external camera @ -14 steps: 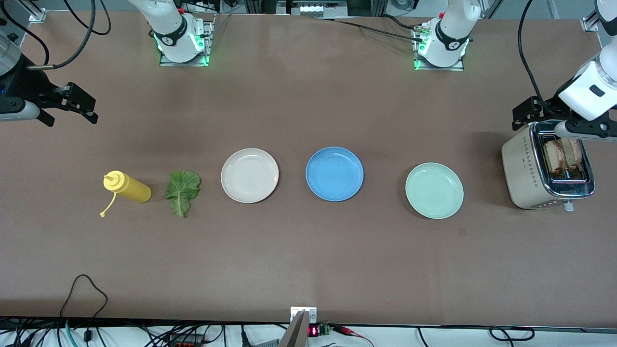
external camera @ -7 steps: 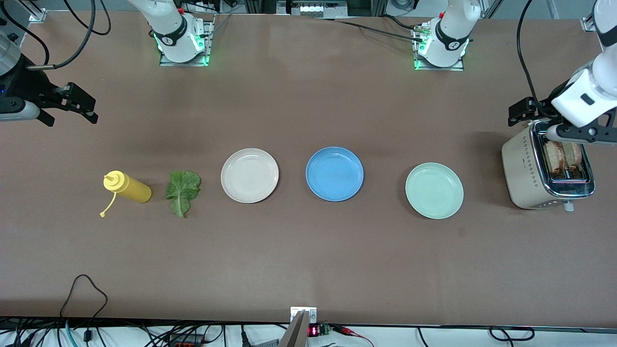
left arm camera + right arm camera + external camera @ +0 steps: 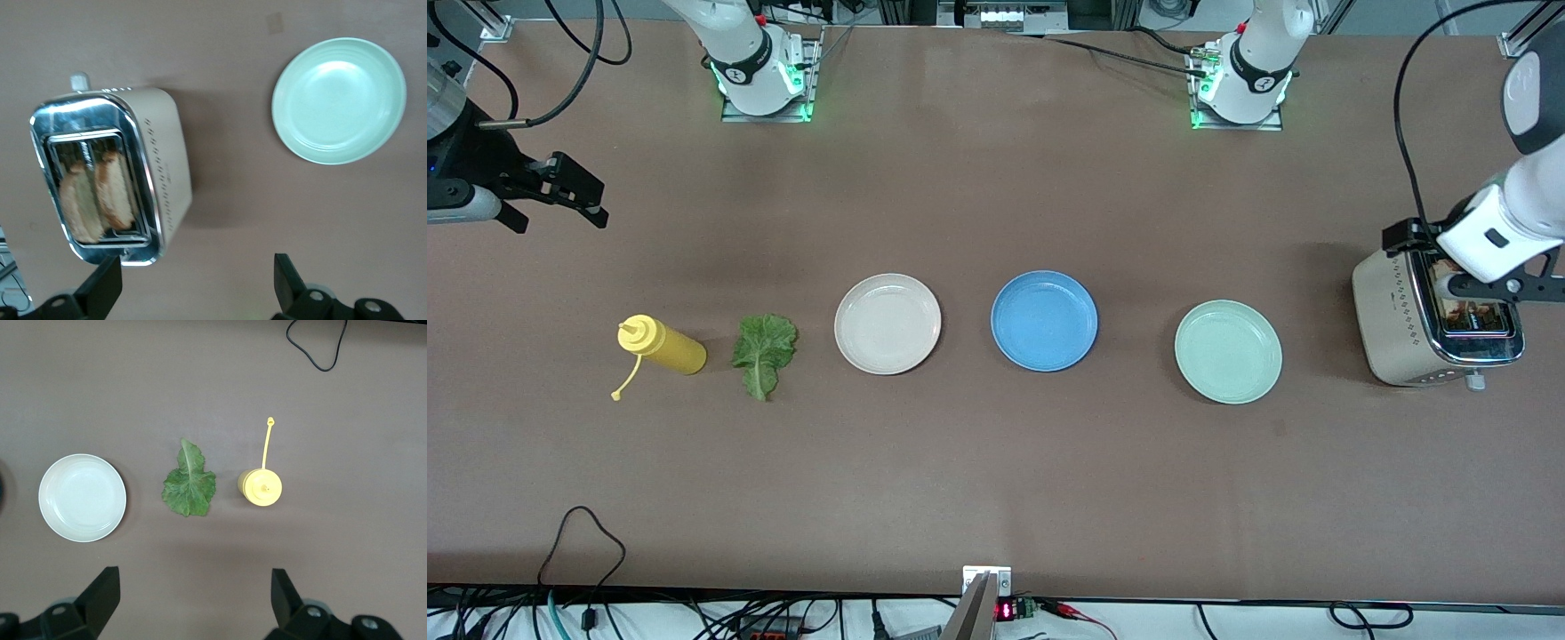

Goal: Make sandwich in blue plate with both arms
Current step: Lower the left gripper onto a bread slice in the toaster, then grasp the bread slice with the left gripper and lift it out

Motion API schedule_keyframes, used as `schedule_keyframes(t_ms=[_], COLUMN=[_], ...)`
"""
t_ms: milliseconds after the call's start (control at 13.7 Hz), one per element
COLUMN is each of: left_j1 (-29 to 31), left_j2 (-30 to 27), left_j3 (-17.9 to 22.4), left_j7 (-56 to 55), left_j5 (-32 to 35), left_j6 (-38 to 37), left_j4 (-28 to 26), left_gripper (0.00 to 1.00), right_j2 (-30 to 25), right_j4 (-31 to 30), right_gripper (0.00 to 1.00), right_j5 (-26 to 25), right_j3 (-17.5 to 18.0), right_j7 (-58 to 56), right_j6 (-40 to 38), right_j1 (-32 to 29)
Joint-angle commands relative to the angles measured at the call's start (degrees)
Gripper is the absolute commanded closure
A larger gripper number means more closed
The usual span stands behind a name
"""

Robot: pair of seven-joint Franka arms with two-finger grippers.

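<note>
Your left hand (image 3: 193,293) hung wide open over the cream-and-chrome toaster (image 3: 1405,329) — two toasted bread slices (image 3: 97,197) stood in its slots. Your right hand (image 3: 190,607) waited, open, above the crinkled green lettuce leaf (image 3: 763,351). The round glossy blue plate (image 3: 1044,320) sat empty mid-worktop.

Left gripper (image 3: 193,287) up in the air at the left arm's end of table, fingers (image 3: 100,285) spread wide, holding nothing. Right gripper (image 3: 190,603) waits aloft at the right arm's end, fingers apart, empty
</note>
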Motion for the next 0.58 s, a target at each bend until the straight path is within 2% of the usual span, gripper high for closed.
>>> schedule_keyframes(t_ms=[0,146,218,509], left_j1=[4.0,5.8,5.9,5.9], left_j2=[2.7,4.2,4.7,5.1], left_j3=[-0.1,-0.1,-0.1,-0.1], left_j7=[5.7,6.2,6.2,6.3], left_j5=[1.4,1.4,1.6,5.4], left_j6=[3.6,7.3,9.0,9.7], left_j4=[0.2,-0.7,-1.2,-4.2], left_gripper=[0.0,0.0,0.04,0.27], right_j2=[-0.5,-0.5,-0.5,-0.5], right_j4=[0.3,0.3,0.3,0.3], right_gripper=[0.0,0.0,0.0,0.0], right_j5=[-0.3,-0.3,-0.4,-0.4], right_j3=[0.3,0.3,0.3,0.2], right_j7=[-0.3,-0.3,-0.4,-0.5], right_j6=[-0.7,-0.7,-0.7,-0.7], right_j1=[-0.2,-0.2,-0.2,-0.2])
